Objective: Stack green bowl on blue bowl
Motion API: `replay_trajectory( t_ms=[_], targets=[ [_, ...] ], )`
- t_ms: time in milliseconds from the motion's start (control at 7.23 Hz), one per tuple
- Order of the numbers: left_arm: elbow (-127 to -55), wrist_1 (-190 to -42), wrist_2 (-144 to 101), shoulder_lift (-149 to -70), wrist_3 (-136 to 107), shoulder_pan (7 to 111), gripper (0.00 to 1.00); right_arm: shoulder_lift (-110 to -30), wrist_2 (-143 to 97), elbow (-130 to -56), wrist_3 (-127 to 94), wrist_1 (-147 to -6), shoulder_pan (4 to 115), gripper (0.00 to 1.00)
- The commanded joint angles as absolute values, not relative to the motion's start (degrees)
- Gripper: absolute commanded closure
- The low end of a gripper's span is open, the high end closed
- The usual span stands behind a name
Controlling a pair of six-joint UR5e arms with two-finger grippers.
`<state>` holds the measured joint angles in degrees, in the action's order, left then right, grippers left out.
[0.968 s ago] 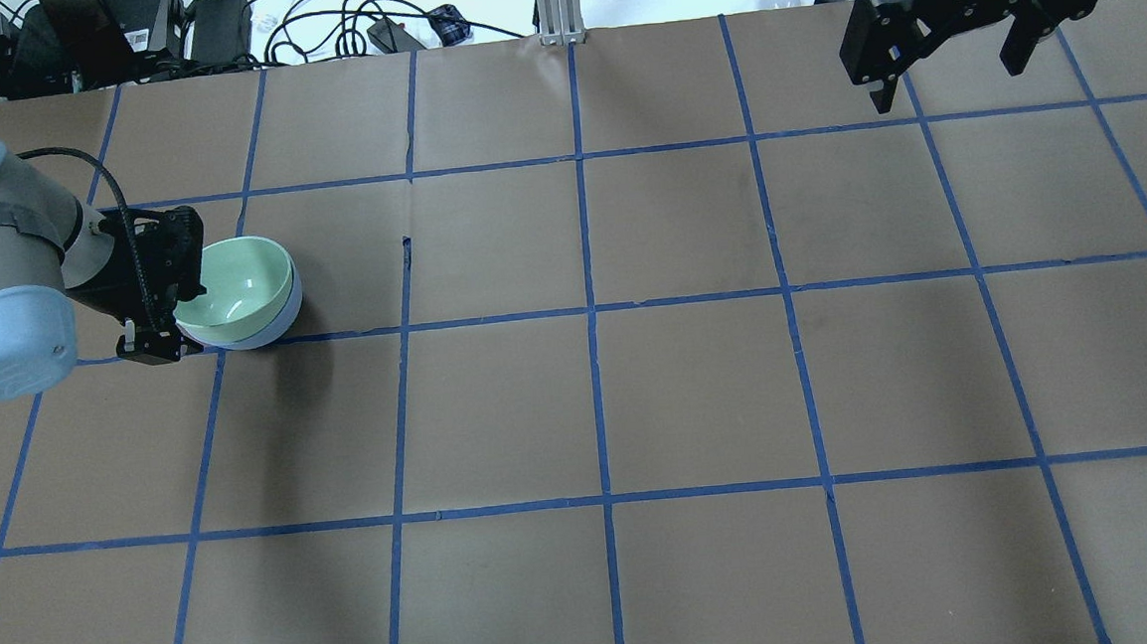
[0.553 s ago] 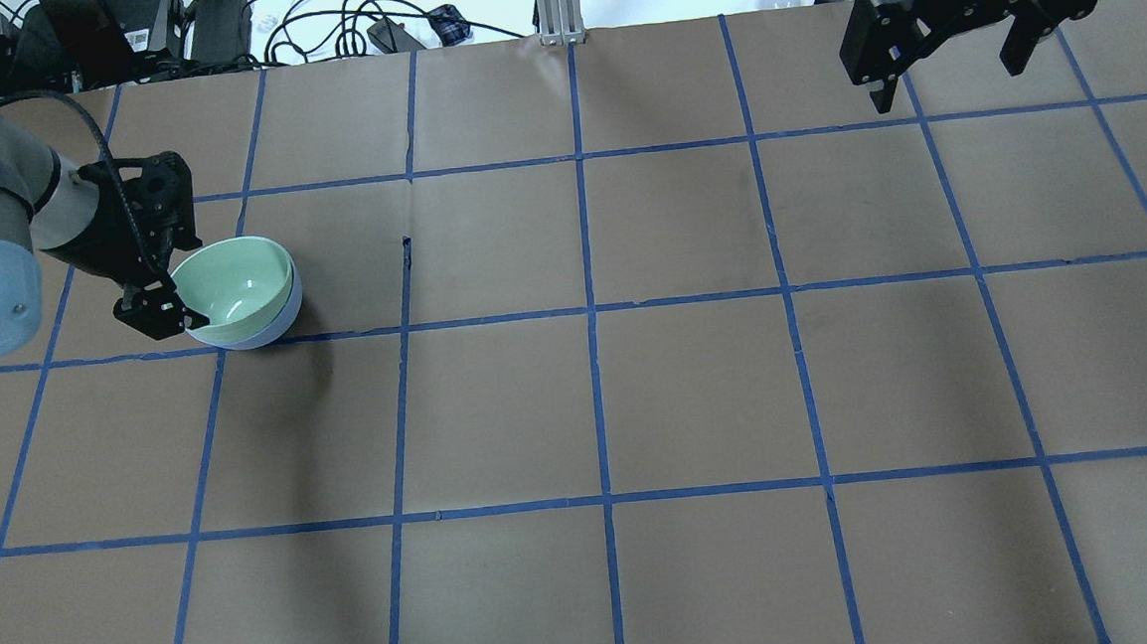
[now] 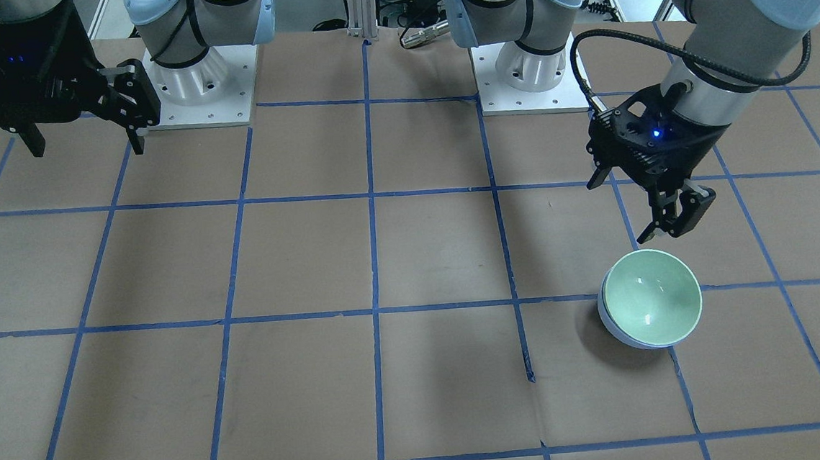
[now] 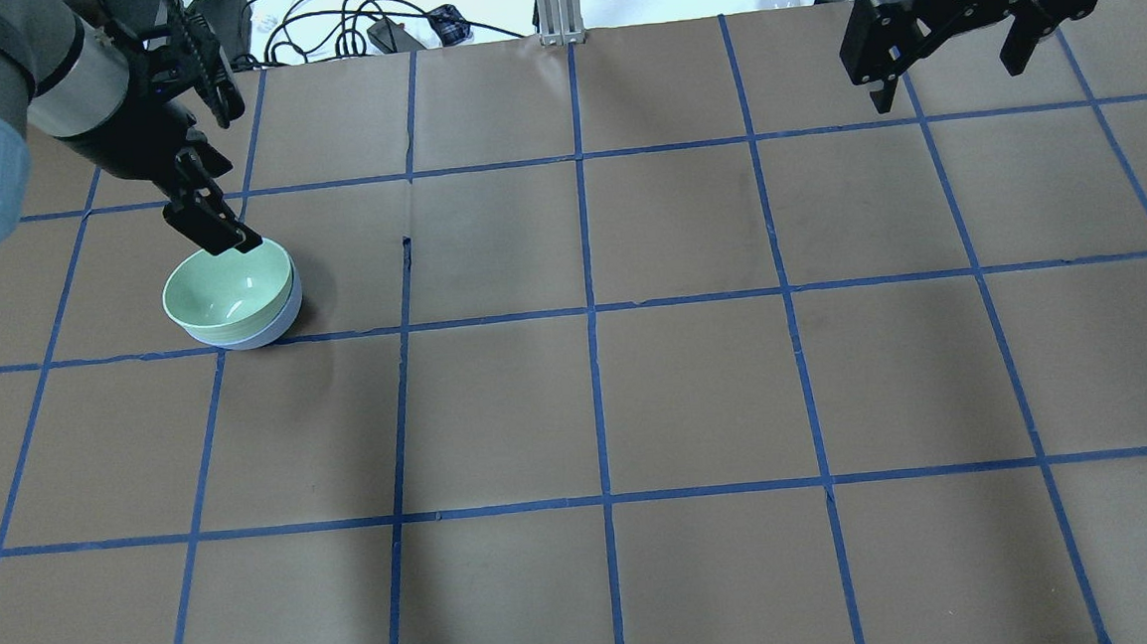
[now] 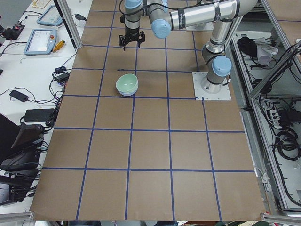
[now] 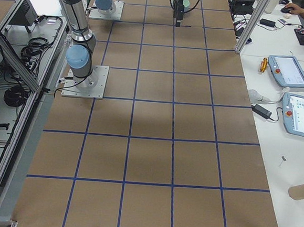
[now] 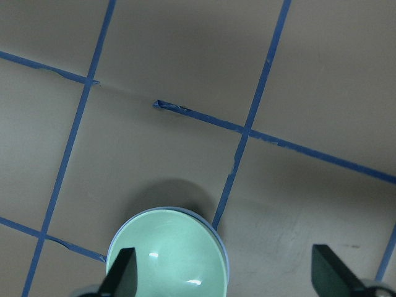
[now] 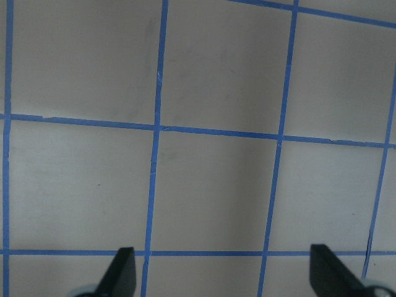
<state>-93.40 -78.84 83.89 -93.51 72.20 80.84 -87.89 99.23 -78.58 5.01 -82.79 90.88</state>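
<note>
We see the brown bench (image 4: 697, 394) w/ a blue tape grid (image 4: 590, 311). Right gripper (image 4: 947, 80) hangs at the upper right of the overhead frame, fingers spread, nothing between them. Left gripper (image 3: 670, 230) hovers upper left in that frame, near the bowls but apart from them, fingers spread too. Green bowl (image 4: 228, 288) sits upright, nested in the blue bowl (image 4: 280, 320), left of centre; only a sliver of blue shows.
</note>
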Motion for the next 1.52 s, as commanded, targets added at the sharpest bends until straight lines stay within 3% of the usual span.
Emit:
replay_trajectory(
  t_ms=[0,830,1383],
  targets=[
    [-91.8,-82.1,84.1,-92.6,58.5,82.3,0.0,-87.9,99.2,-78.6,5.0,-82.8,90.9,0.0],
    [-91.6,-88.3,89.9,-88.6,10.6,90.8,0.0,-87.9,99.2,-78.6,5.0,-82.8,90.9,0.0],
    [-90.0,-93.6,89.0,-87.2,1.3,91.4,0.0,-87.9,99.2,-78.6,5.0,-82.8,90.9,0.0]
  ],
)
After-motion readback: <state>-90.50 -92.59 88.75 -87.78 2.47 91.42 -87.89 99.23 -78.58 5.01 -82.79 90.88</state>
